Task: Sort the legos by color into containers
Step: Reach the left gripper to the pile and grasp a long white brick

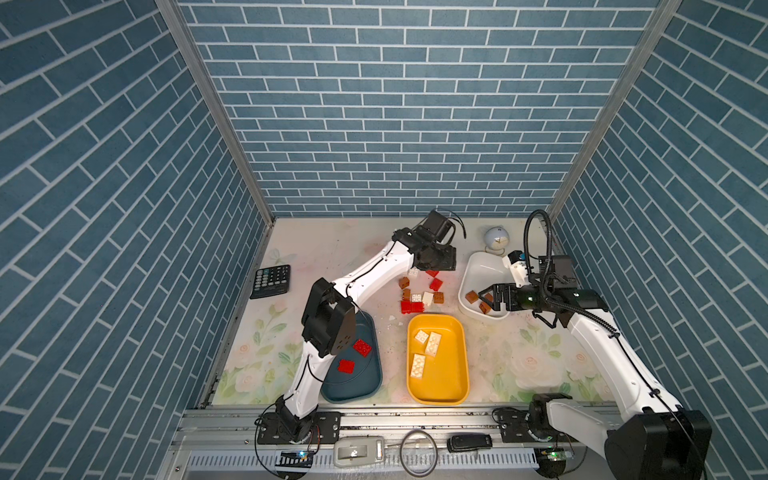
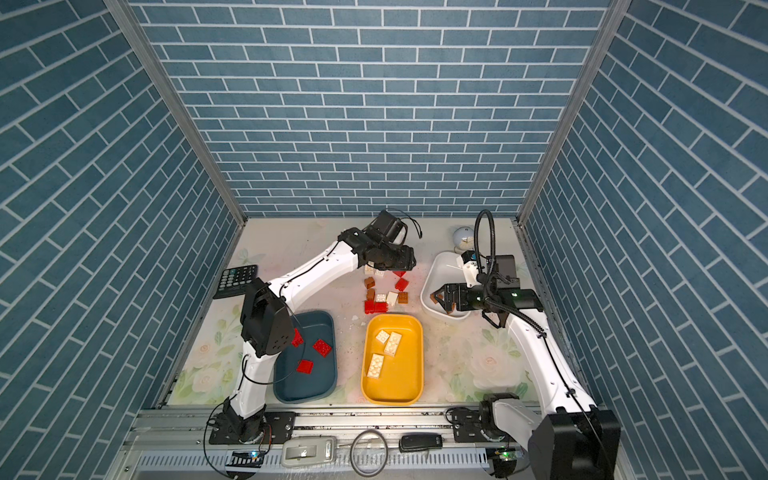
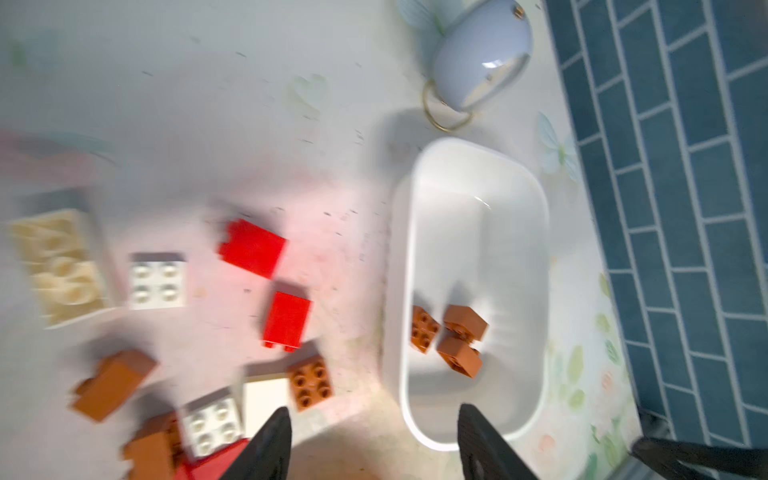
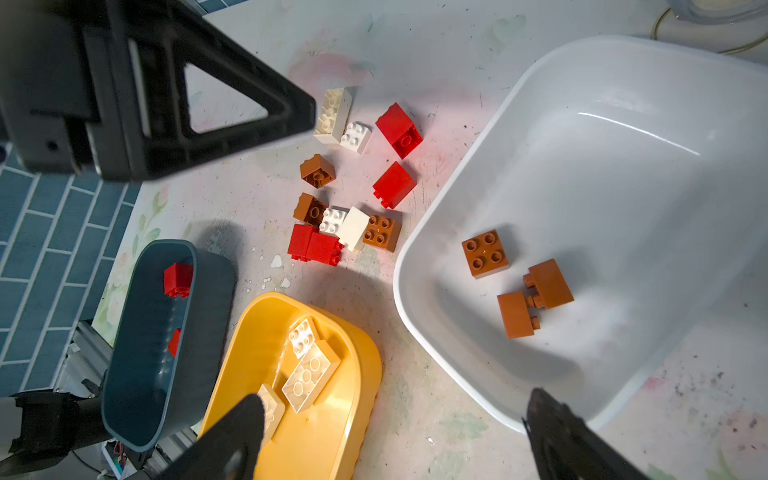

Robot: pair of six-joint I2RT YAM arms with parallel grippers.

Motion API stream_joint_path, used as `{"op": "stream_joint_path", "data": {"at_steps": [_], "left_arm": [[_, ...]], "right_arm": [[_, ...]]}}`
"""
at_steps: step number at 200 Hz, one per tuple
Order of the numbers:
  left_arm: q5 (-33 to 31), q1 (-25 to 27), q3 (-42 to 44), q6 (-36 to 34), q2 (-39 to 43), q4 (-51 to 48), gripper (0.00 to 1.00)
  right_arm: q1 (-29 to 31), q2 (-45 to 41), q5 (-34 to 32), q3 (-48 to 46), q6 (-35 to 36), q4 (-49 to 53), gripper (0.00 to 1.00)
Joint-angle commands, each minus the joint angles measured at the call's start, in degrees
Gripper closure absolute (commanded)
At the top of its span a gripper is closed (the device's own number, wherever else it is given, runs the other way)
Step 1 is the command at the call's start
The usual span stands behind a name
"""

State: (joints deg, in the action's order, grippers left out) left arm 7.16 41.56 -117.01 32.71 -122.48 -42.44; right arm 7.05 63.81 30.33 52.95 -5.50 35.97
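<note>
Under the left gripper (image 1: 441, 262): a loose pile (image 1: 419, 293) of red, white and brown legos lies on the table, most of them touching a neighbour.
Left gripper state: its jaws stand apart with nothing between them.
Beside the left gripper, away from the pile: the white tray (image 1: 484, 266) is near but not touching.
Under the right gripper (image 1: 485, 301): three brown bricks (image 4: 485, 253) lie in the white tray.
Right gripper state: its jaws are wide apart and empty.
Behind both grippers, toward the arm bases: the teal tray (image 1: 353, 390) holds red bricks (image 1: 362, 347), and the yellow tray (image 1: 451, 374) holds white bricks (image 1: 432, 344).
Progress: I judge the task about half done, because the pile is not yet sorted.
Risk, double pick: the bricks are packed close, so closing jaws may take two colours together.
Risk, scatter: a jaw that comes down on top of a brick may push others away.
Risk, slip: some bricks lie on their side, so the grip may be poor.
Risk, collision: the grippers are near each other, and both reaching for the pile could make them touch.
</note>
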Motion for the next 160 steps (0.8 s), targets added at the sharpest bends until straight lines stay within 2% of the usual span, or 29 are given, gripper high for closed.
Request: {"op": "stream_joint_path", "data": {"at_steps": [1,74,123,160], "left_arm": [[-8.1,-2.8,1.1,-2.7,-1.0,-5.5,0.34],[-15.2,-7.9,-3.4,-3.1,-9.0,-6.8,0.34],[-13.9,-9.2,-5.1,-3.2,-14.3,-6.3,0.34],[-13.0,-10.1,-5.3,-3.1,-16.4,-4.9,0.42]], "right_arm": [[-0.1,1.3,2.7,2.1,1.4,-0.1,0.02],[1.6,3.5,3.0,2.9,0.8,-1.0,0.02],[2.4,4.2,2.5,2.5,0.5,-1.4,0.02],[2.5,4.5,2.5,2.2,0.4,-1.5,0.02]]}}
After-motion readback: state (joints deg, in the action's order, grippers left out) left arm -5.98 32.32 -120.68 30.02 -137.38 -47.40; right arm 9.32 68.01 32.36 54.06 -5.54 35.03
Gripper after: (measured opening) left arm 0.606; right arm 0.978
